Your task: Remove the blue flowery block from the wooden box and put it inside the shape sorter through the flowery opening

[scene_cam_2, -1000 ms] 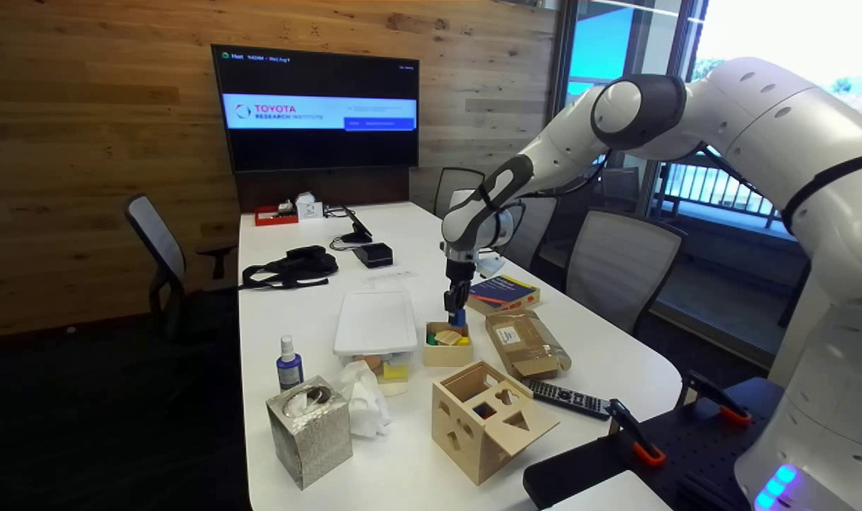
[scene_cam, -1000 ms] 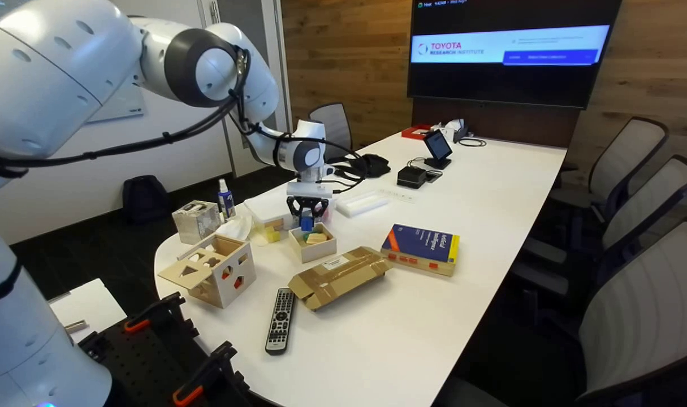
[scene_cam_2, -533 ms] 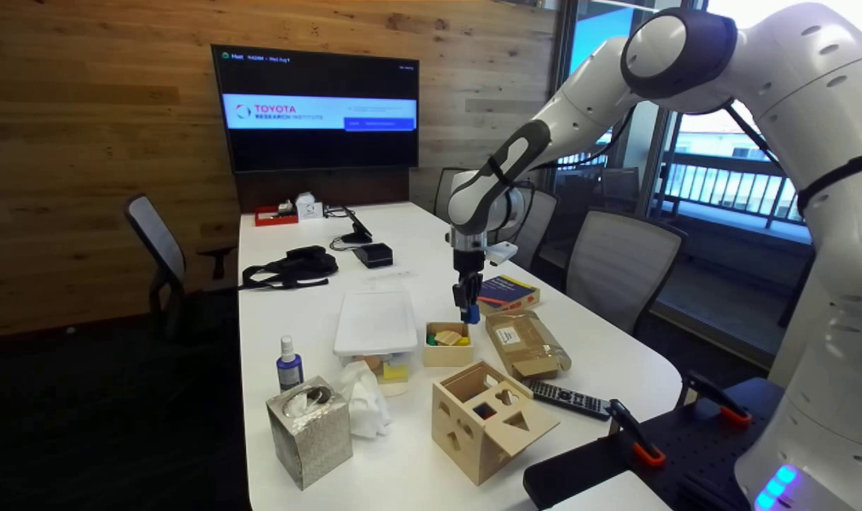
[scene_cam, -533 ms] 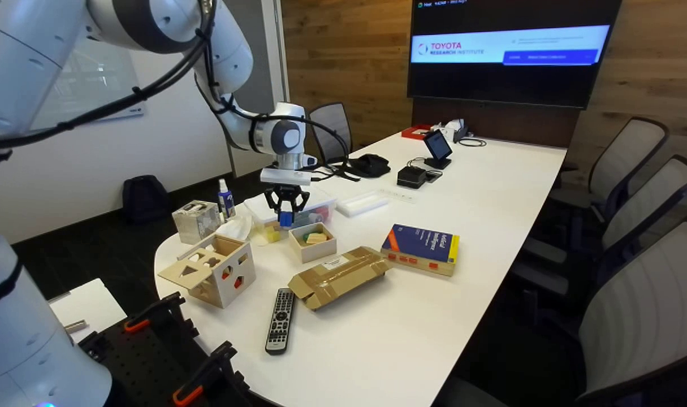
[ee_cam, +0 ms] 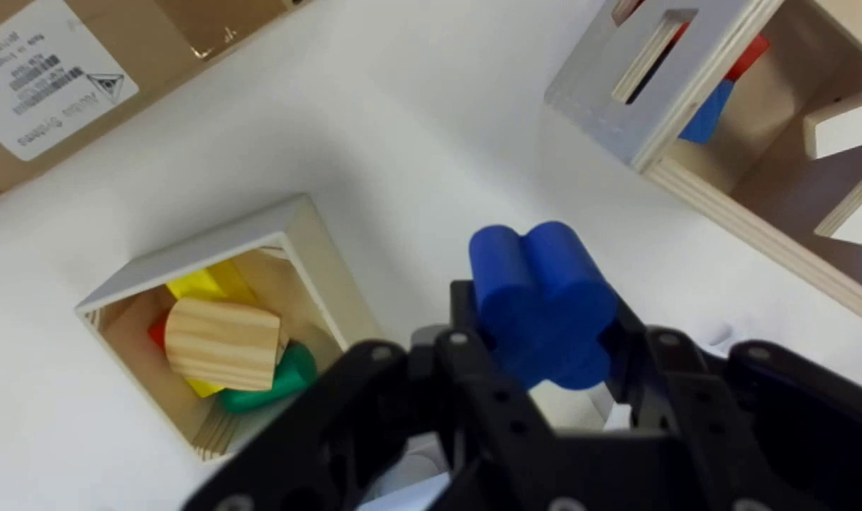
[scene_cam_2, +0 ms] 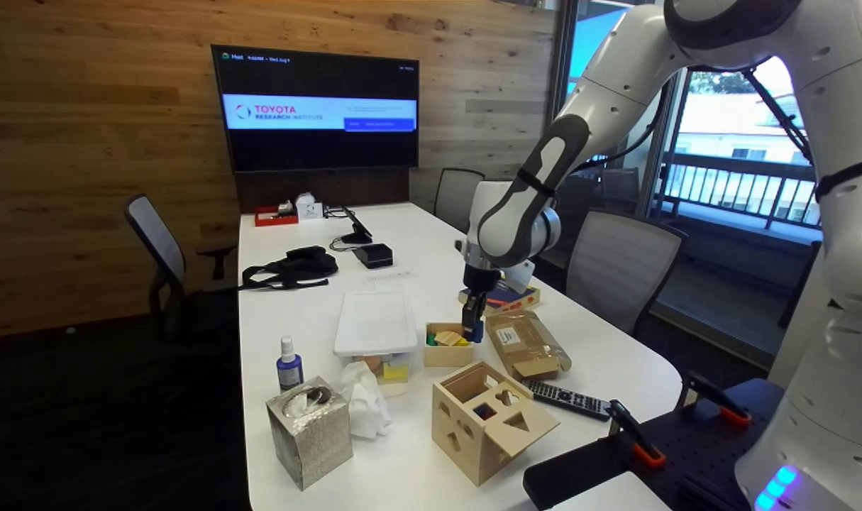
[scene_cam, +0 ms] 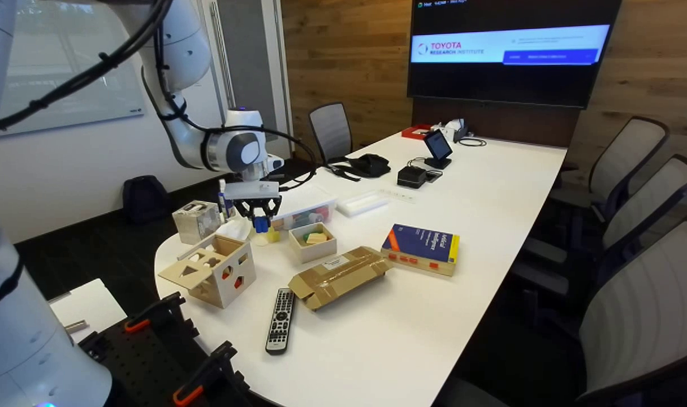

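Note:
My gripper is shut on the blue flowery block, its lobed end showing between the fingers. In both exterior views the block hangs in the air with the gripper pointing down, away from the wooden box. That box, also in the wrist view, holds yellow, green, red and bare-wood blocks. The shape sorter stands closer to the robot base. Its lid is slid partly out, and a lobed opening shows in it. Red and blue pieces show inside the sorter in the wrist view.
A cardboard piece lies beside the wooden box, with a remote near it. A lidded plastic bin, crumpled tissue, a tissue box and a spray bottle stand nearby. A thick book lies farther off.
My gripper has carried the blue block away from above the wooden box, toward the robot base and the sorter's side. The box, sorter and other objects have not moved.

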